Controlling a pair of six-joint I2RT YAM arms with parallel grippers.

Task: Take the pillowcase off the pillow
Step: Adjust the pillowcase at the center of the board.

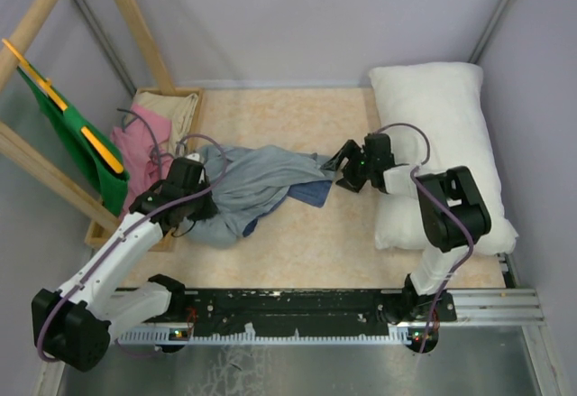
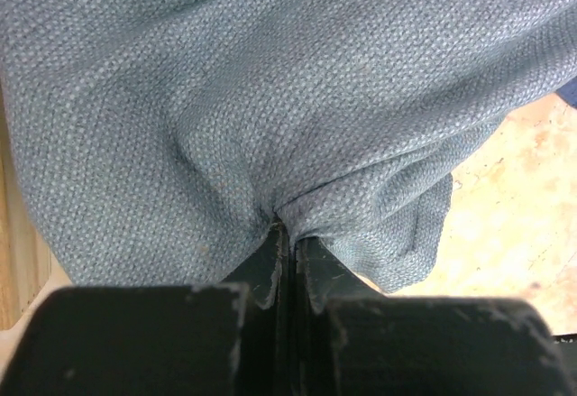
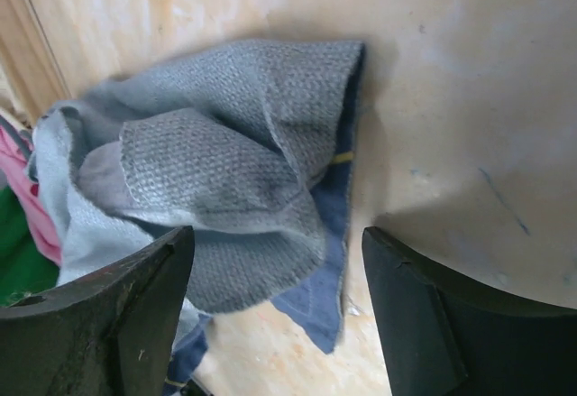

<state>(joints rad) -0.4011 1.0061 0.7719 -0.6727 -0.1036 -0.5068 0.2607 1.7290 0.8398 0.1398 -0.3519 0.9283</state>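
Note:
The pillowcase lies crumpled on the table left of centre, mostly its blue-grey inside showing, with navy edges at its right end. The white pillow lies bare along the right side, apart from it. My left gripper is at the cloth's left end; in the left wrist view the gripper is shut on a pinch of the pillowcase. My right gripper is at the cloth's right end. In the right wrist view it stands open with the pillowcase's end between its fingers.
A wooden tray at the back left holds a pink cloth and a beige cloth. A green cloth hangs on a wooden frame at the far left. A black rail runs along the near edge.

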